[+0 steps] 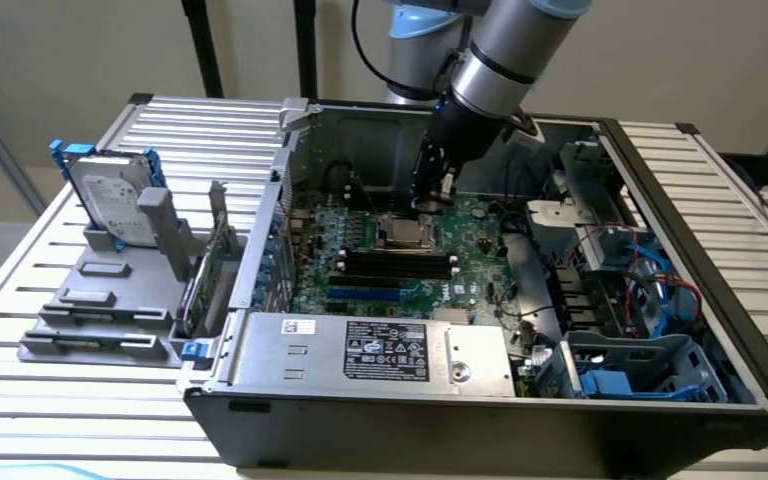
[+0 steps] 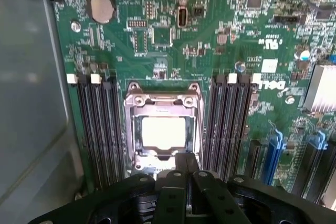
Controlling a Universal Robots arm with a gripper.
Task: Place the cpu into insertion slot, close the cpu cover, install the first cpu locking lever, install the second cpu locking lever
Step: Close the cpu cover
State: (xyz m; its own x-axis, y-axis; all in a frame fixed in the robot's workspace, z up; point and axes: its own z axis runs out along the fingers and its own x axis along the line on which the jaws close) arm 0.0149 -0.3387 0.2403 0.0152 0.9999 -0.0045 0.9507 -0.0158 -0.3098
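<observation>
Amid the green motherboard [image 2: 226, 24], the small pale square cpu [image 2: 164, 132] lies in the dark metal-rimmed insertion slot [image 1: 404, 232] beneath the thin silvery cpu cover [image 2: 163, 99], just beside whose edge hangs the black gripper [image 2: 185, 165], fingers pinched together, holding nothing

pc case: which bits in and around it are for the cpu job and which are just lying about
For the job: cpu, cpu cover framing it, insertion slot, shut end effector close by.
Lying about: hard drive, power supply, memory slots, coin battery.
</observation>
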